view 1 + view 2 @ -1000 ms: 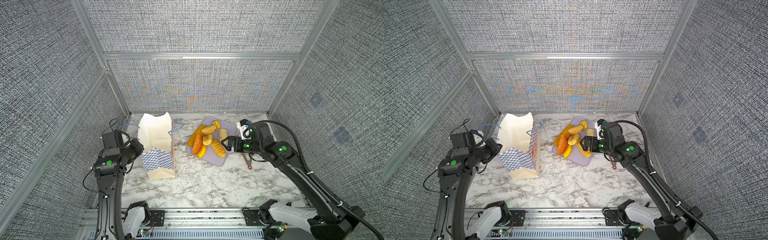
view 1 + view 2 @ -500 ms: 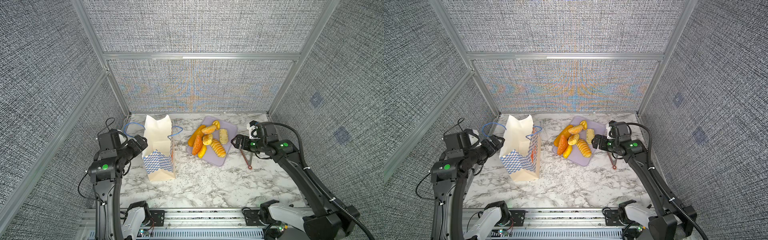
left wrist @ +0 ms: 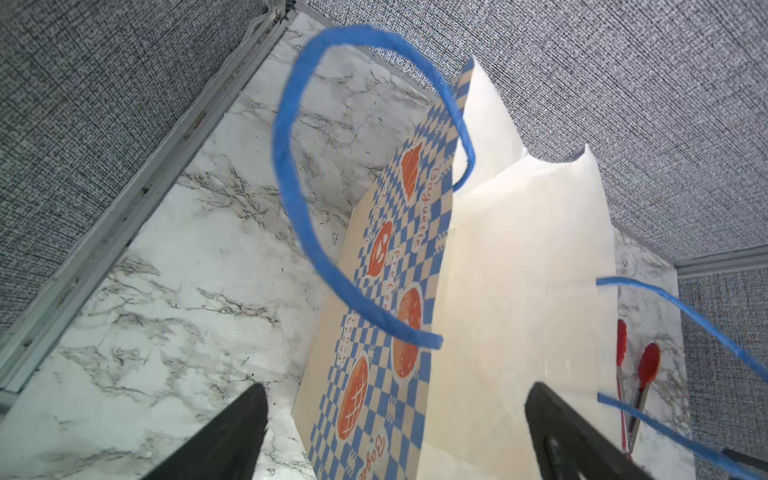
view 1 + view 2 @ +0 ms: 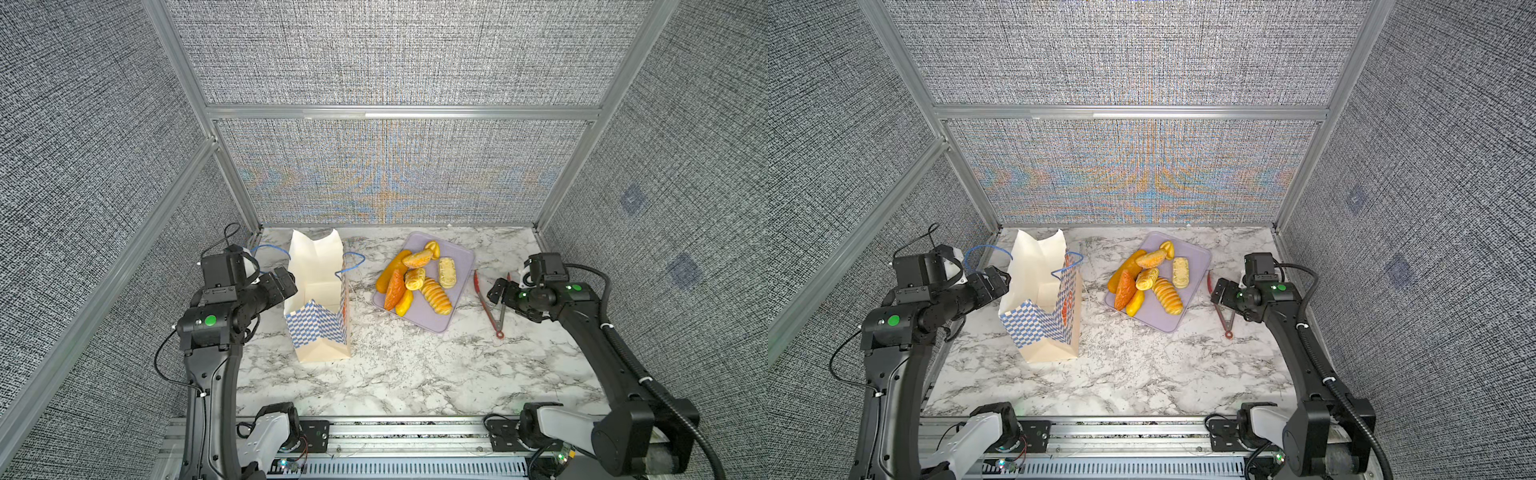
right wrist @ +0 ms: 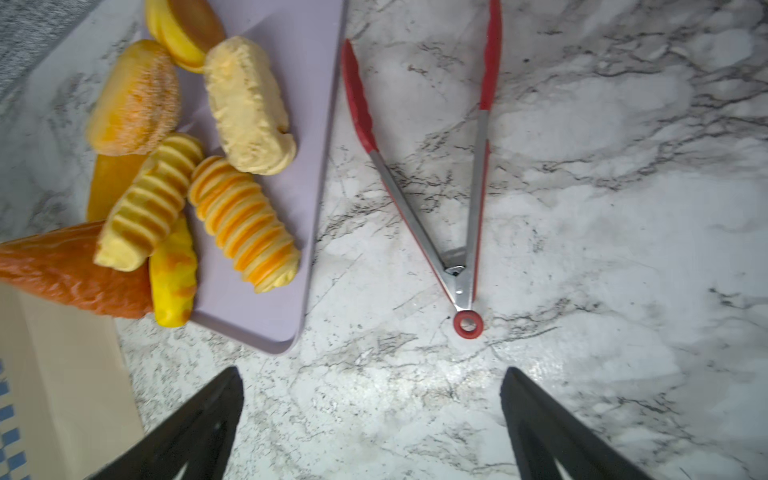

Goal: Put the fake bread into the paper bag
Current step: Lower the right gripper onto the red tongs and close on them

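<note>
Both pairs of jaws we are holding wide open, gripping nothing. The tall cream, blue-checkered paper bag [image 4: 318, 291] is standing ahead of our left gripper's [image 4: 287, 281] jaws; golden toy bread loaves [image 4: 436, 296] are lying on a lavender tray [image 4: 461, 257] ahead of our right gripper's [image 4: 498, 292] jaws, beside red-tipped tongs [image 5: 456, 270].

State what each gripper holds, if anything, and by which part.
Nothing is held: left gripper open beside the paper bag, right gripper open near the tongs.
</note>
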